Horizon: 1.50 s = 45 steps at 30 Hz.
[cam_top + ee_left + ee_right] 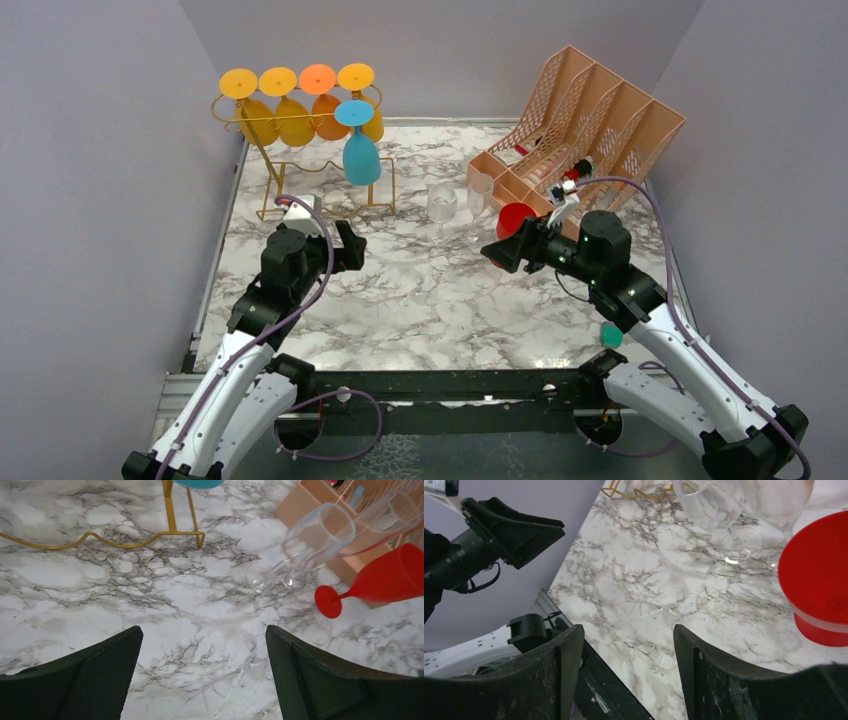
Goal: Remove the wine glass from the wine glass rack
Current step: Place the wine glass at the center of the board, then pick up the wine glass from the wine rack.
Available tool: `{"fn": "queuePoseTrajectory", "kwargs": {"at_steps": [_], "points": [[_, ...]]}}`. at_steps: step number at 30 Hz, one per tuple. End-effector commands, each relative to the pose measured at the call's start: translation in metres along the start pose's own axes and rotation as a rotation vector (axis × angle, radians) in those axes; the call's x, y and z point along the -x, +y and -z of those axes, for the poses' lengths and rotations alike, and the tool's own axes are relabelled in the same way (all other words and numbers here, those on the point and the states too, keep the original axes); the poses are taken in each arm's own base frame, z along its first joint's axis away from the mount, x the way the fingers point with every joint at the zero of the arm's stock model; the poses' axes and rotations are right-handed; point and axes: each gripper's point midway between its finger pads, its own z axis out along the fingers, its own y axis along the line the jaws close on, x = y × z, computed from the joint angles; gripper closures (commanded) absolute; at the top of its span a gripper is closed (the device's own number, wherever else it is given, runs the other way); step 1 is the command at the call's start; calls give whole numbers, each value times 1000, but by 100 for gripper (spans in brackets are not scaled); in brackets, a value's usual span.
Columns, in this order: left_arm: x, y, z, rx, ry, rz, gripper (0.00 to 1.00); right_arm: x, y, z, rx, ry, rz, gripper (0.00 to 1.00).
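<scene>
From the top camera, you had the gold wire wine glass rack [268,172] at the far left of the marble table [420,300]. Yellow and orange glasses [296,122] hung from it bases up, and a blue wine glass [361,155] hung at its front. The red wine glass [516,218] was off the rack, standing upright on the marble just in front of the peach file organizer [600,115] and near two clear glasses [441,203]. Your right gripper [497,252] sat just beside the red glass. Your left gripper [352,243] hovered near the rack's feet.

From the left wrist, your jaws were spread wide with only marble between them. The rack's wavy foot lay ahead on the left, and the clear glasses and the red glass were ahead on the right.

From the right wrist, your jaws stood apart and held nothing. The red glass sat at the right edge, clear of both fingers, with the clear glasses beyond it.
</scene>
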Motion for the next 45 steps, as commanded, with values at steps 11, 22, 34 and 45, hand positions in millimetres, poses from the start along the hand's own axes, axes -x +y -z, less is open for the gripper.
{"fn": "queuePoseTrajectory", "kwargs": {"at_steps": [11, 22, 34, 45], "points": [[103, -66, -1, -156, -64, 278, 14, 10, 10, 11, 29, -66, 6, 31], [175, -48, -28, -208, -150, 562, 32, 14, 6, 21, -8, -100, 36, 31], [215, -36, -56, -219, -263, 738, 36, 15, 4, 24, -27, -100, 54, 31], [230, -16, -92, -124, -289, 785, 44, 13, 3, 26, -32, -93, 54, 31]]}}
